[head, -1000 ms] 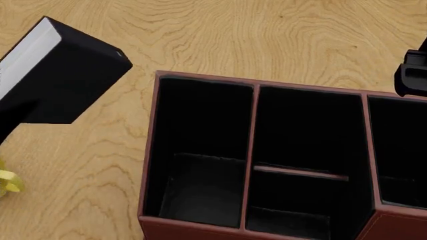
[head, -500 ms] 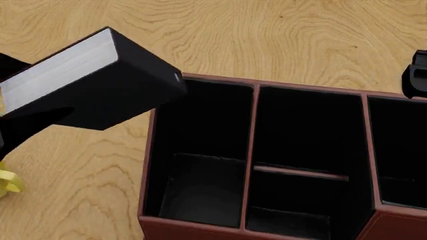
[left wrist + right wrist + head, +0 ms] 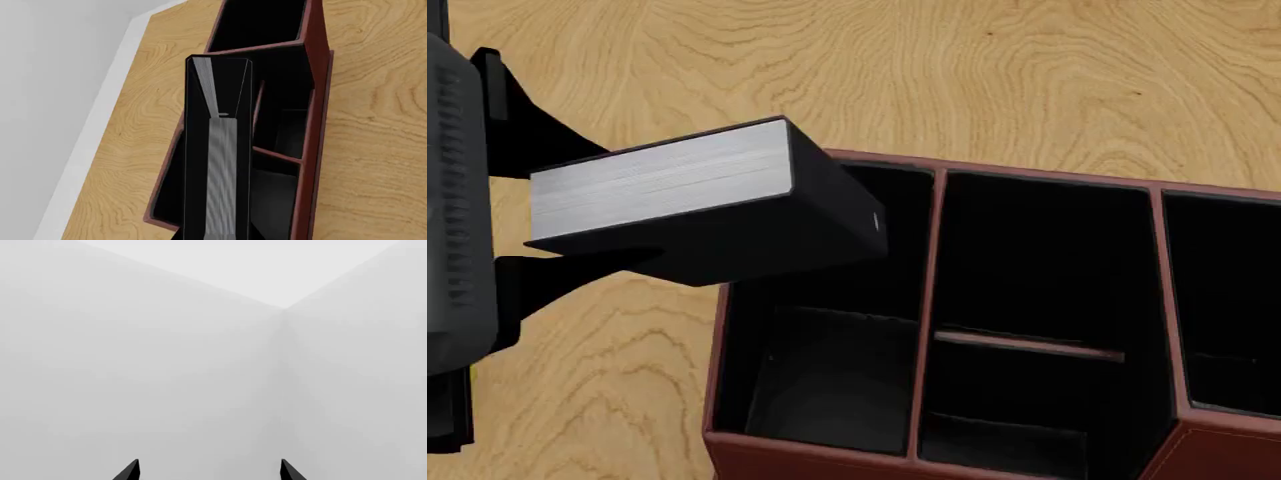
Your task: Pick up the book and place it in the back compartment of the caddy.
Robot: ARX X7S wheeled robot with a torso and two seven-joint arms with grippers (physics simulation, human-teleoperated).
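Book [image 3: 694, 195] now overhangs caddy [image 3: 727, 300] on wooden tabletop [image 3: 961, 80].

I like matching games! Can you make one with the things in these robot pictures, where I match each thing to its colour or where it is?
Things:
1. book
2. caddy
3. table
4. right gripper

Descriptions:
A. light wood grain
B. reddish-brown outside, black inside
C. facing a blank grey wall, jaws apart
D. black covers, held in the air over the caddy's edge

Pairs: 1-D, 2-B, 3-A, 4-C
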